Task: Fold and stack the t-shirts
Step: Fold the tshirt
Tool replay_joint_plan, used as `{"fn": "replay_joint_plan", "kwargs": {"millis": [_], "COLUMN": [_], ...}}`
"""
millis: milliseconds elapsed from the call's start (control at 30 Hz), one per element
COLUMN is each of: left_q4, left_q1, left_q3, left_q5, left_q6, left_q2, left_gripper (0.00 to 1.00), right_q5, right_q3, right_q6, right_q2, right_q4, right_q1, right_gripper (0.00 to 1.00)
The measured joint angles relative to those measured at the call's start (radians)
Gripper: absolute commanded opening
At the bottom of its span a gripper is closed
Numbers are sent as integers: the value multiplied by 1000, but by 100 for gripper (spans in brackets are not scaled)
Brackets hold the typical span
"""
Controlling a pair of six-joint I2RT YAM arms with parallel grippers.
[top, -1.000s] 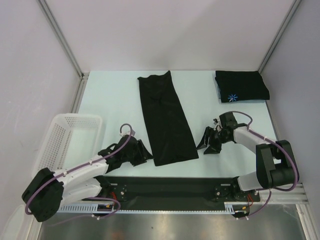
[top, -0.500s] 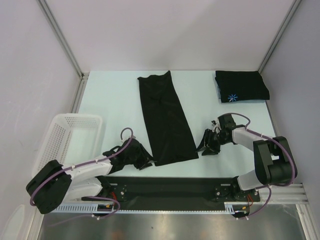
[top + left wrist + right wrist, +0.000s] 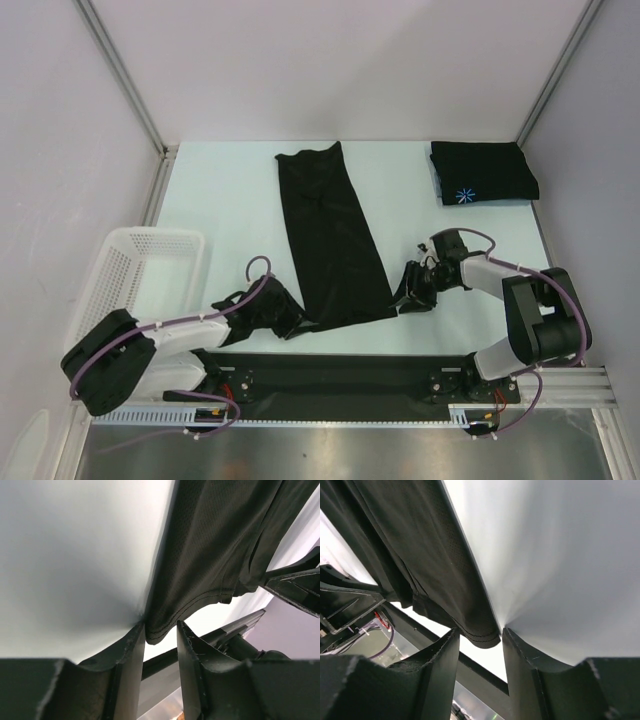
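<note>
A long black t-shirt (image 3: pixel 330 235), folded lengthwise, lies in the middle of the table. A second folded black t-shirt (image 3: pixel 483 172) with a light-blue starburst logo rests at the back right. My left gripper (image 3: pixel 296 322) sits low at the long shirt's near left corner. In the left wrist view that hemmed corner (image 3: pixel 159 630) pokes between the tips of the left gripper (image 3: pixel 161 632), whose jaws are apart. My right gripper (image 3: pixel 402 297) is at the near right corner. There the hem (image 3: pixel 481 636) lies between the tips of the right gripper (image 3: pixel 480 640), not pinched.
A white mesh basket (image 3: pixel 140 280) stands at the near left. The black base rail (image 3: pixel 330 372) runs along the table's near edge, on the near side of both grippers. Walls with metal posts enclose the left, back and right sides.
Both grippers have slid inward to the long shirt's near corners, left one rightward, right one leftward. Their jaws have narrowed around the hem corners.
</note>
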Motion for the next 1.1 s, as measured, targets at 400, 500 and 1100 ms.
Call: {"fn": "replay_joint_plan", "kwargs": {"millis": [400, 500, 1100], "left_q4": [65, 76, -172], "left_q1": [-2, -2, -4], "left_q3": [-40, -45, -94], "left_q5": [18, 21, 33], "left_q6": [-28, -27, 14], "left_q2": [16, 16, -231], "left_gripper": [4, 0, 0], "right_q5": [-22, -14, 56], "right_q3": [-9, -16, -176], "right_q6": [-1, -3, 187], "right_q2": [28, 29, -251], "right_q4": [32, 32, 45], "right_q1": [10, 15, 245], "right_gripper": [22, 3, 0]}}
